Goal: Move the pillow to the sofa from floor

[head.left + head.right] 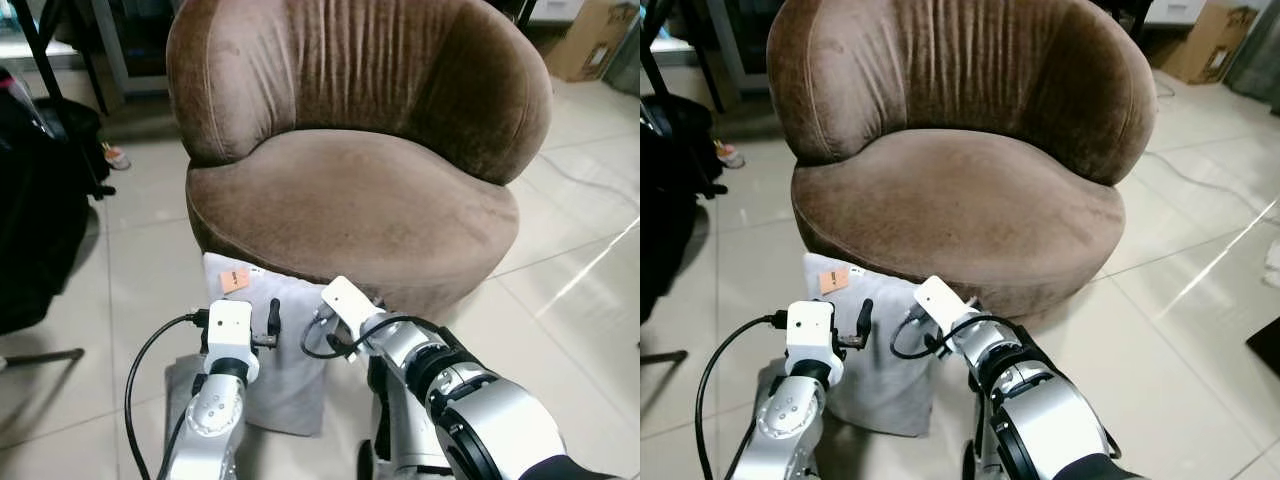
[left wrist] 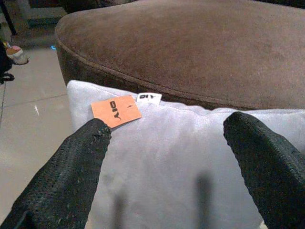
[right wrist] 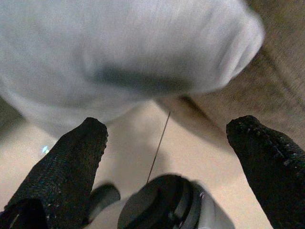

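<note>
A light grey pillow point(image 1: 290, 375) with an orange tag point(image 1: 234, 279) stands on the tiled floor, leaning against the front of the round brown sofa point(image 1: 360, 190). My left gripper point(image 2: 167, 125) is open just in front of the pillow's upper face point(image 2: 181, 157), its fingers point(image 2: 78, 157) spread and not closed on it. My right gripper point(image 3: 169, 125) is open at the pillow's right edge point(image 3: 119, 52), low beside the sofa base point(image 3: 281, 71), with nothing between its fingers.
A black bag point(image 1: 35, 210) and dark stand legs sit at the left. A shoe point(image 1: 115, 157) lies on the floor behind them. A cardboard box point(image 1: 585, 40) stands at the far right, with a thin cable point(image 1: 590, 185) across the tiles.
</note>
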{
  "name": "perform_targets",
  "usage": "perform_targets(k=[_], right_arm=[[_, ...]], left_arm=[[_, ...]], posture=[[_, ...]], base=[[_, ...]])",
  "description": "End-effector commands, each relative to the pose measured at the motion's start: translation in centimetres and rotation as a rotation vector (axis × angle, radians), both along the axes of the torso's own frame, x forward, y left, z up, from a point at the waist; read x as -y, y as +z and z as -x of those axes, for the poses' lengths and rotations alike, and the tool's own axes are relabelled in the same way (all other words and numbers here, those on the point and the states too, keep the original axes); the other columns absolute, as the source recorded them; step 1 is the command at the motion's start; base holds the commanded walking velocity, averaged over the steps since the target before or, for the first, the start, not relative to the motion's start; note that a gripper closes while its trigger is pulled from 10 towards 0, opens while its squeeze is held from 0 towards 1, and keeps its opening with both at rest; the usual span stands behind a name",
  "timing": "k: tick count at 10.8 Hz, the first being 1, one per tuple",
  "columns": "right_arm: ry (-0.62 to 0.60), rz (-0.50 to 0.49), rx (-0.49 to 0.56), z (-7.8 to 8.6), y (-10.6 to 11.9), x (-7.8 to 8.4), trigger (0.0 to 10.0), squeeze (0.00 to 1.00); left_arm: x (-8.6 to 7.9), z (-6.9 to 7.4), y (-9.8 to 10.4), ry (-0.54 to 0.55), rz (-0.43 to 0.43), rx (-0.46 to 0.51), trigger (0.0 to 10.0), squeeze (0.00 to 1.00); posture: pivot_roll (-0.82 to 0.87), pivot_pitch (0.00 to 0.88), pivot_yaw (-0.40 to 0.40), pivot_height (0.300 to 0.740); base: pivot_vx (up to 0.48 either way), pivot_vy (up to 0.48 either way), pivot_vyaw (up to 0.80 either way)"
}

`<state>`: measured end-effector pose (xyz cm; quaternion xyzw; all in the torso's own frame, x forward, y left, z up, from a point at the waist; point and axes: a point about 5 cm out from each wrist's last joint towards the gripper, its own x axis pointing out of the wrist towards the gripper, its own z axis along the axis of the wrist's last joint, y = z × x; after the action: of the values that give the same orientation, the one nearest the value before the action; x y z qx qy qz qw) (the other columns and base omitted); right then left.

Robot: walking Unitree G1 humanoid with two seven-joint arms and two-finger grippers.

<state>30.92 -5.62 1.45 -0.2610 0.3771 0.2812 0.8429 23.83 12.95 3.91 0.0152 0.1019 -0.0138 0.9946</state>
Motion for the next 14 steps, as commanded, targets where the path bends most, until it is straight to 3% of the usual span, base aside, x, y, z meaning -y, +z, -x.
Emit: perform_targets(k=[1, 4, 6, 7, 8, 14], right_arm=[[0.009, 0.017, -0.017, 0.0, 0.0, 0.1, 10.0, 0.0], [0.06, 0.034, 0.0, 0.1, 0.1, -0.4, 10.0, 0.0], [0.023, -0.035, 0.039, -0.5, 0.8, -0.8, 10.0, 0.0], [-0.013, -0.167, 0.057, -1.2, 2.1, -2.0, 10.0, 0.0], [-0.07, -0.199, 0.049, -1.4, 2.2, -2.0, 10.0, 0.0], [-0.318, -0.258, 0.026, -0.8, 0.9, -0.6, 10.0, 0.0]], left_arm=[[0.6, 0.2, -0.2, -0.004, 0.002, -0.004, 10.0, 0.0], [0.6, 0.3, -0.3, 0.007, 0.006, -0.005, 10.0, 0.0], [0.6, 0.0, -0.2, -0.002, 0.005, 0.0, 10.0, 0.0], [0.5, -0.3, 0.0, -0.008, 0.003, 0.006, 10.0, 0.0], [0.3, -0.4, 0.1, -0.012, -0.003, 0.008, 10.0, 0.0], [-1.5, -1.4, 0.9, -0.041, -0.056, 0.028, 10.0, 0.0]], posture=[[-0.01, 0.0, -0.169, 0.435], [-0.02, 0.0, -0.168, 0.435], [-0.03, 0.0, -0.15, 0.435], [-0.04, 0.0, -0.138, 0.435], [-0.04, 0.0, -0.125, 0.435], [-0.01, 0.0, -0.049, 0.435]], base=[[0.0, 0.0, 0.0], [0.0, 0.0, 0.0], [0.0, 0.0, 0.0], [0.0, 0.0, 0.0], [0.0, 0.0, 0.0], [0.0, 0.0, 0.0]])
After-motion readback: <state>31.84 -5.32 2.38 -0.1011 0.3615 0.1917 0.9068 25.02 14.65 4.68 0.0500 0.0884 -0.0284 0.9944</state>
